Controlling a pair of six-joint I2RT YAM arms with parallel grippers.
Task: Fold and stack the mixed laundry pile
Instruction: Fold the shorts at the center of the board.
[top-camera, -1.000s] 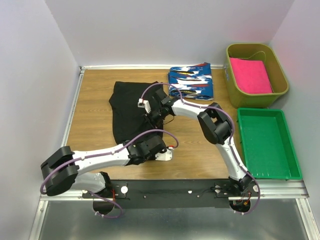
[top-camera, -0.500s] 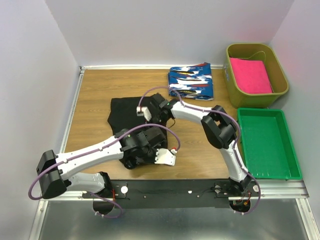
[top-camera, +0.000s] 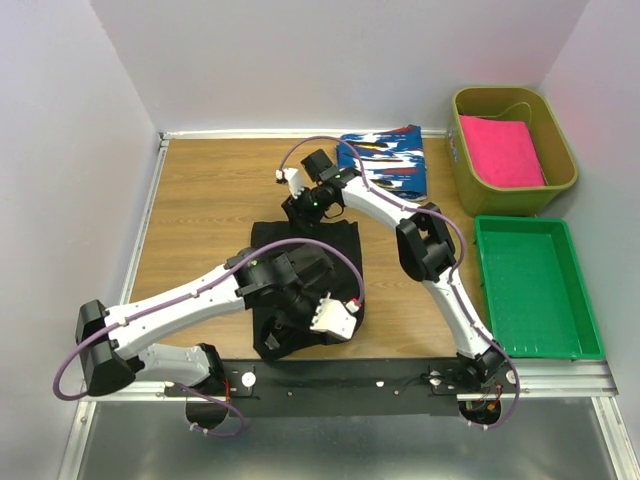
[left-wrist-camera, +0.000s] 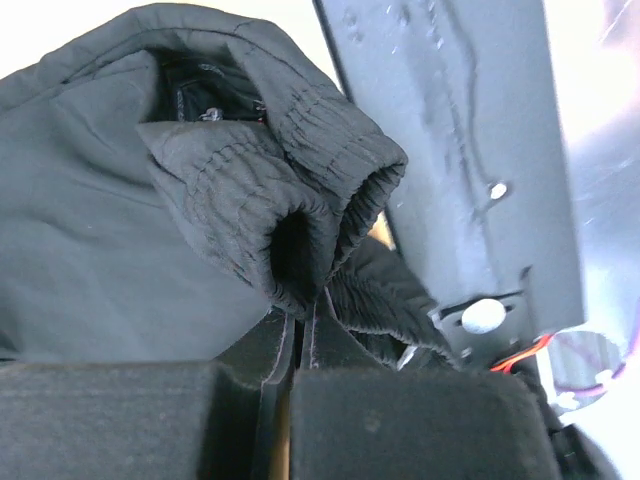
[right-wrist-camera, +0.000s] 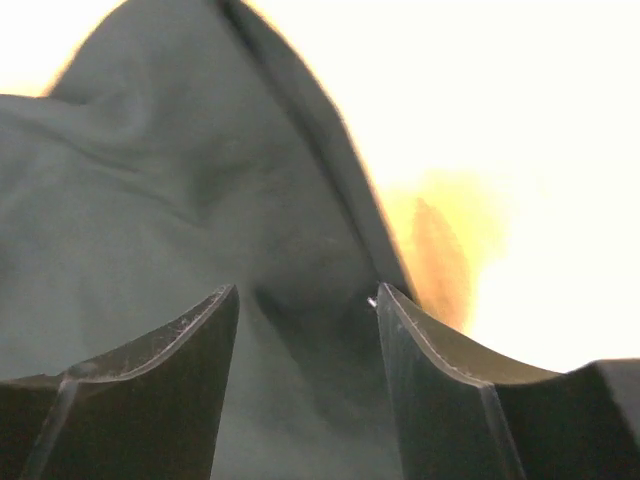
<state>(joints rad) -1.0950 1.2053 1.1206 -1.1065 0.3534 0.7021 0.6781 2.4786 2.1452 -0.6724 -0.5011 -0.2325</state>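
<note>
Top external view: at left, the left end effector (top-camera: 285, 330) is clamped shut on the gathered elastic hem of the black garment (top-camera: 335, 245), which lies crumpled on the worktop (top-camera: 200, 190) near its front edge. Matte, limp and light, it will likely sag; the ribbed hem or the corners look the surest hold. Just beyond, the right end effector (top-camera: 300, 207) hovers, jaws apart, over its far edge. Farther right, the blue patterned cloth (top-camera: 385, 165) sits folded at the back.

Your wooden table (top-camera: 200, 200) carries the black garment (top-camera: 338, 250), bunched near the front edge, and the blue blotched cloth (top-camera: 400, 165), folded at the back.
</note>
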